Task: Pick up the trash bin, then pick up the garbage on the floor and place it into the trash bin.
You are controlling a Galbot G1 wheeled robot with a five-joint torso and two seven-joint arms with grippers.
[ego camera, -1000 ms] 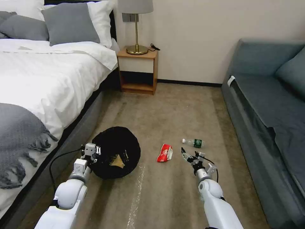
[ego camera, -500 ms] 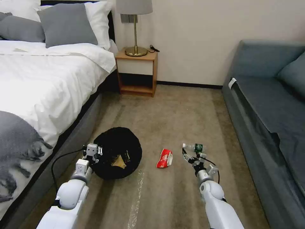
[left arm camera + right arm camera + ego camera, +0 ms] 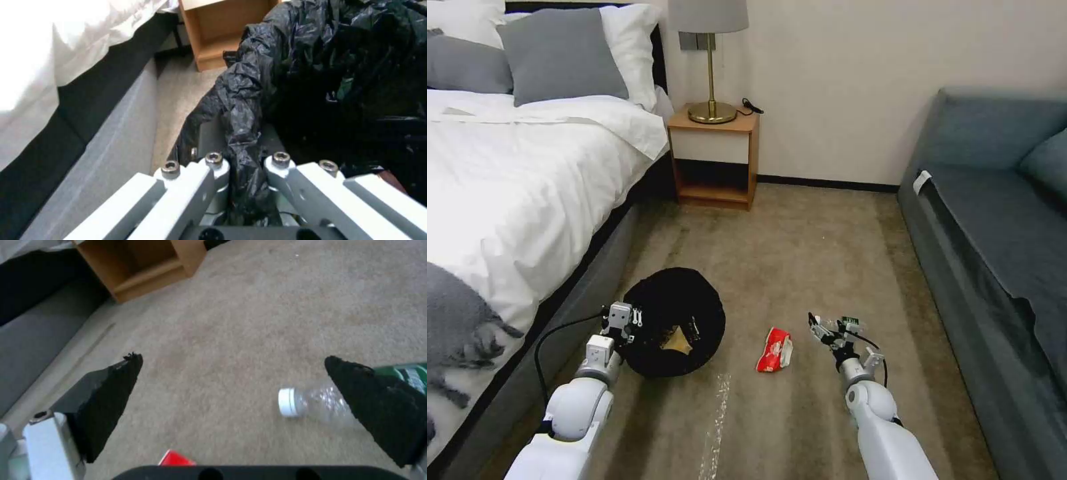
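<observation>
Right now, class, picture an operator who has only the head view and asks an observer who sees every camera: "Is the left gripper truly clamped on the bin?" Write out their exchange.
Observer: Yes. The left wrist view shows the left gripper shut on a fold of the trash bin liner, crinkled black plastic pinched between the fingers.
Operator: Is the right gripper ready for the bottle?
Observer: The right wrist view shows the right gripper wide open, with the bottle lying on its side, its white cap in the gap and its body passing behind one finger.
Operator: Anything else near it?
Observer: A corner of the red wrapper shows close to the gripper's base.
</observation>
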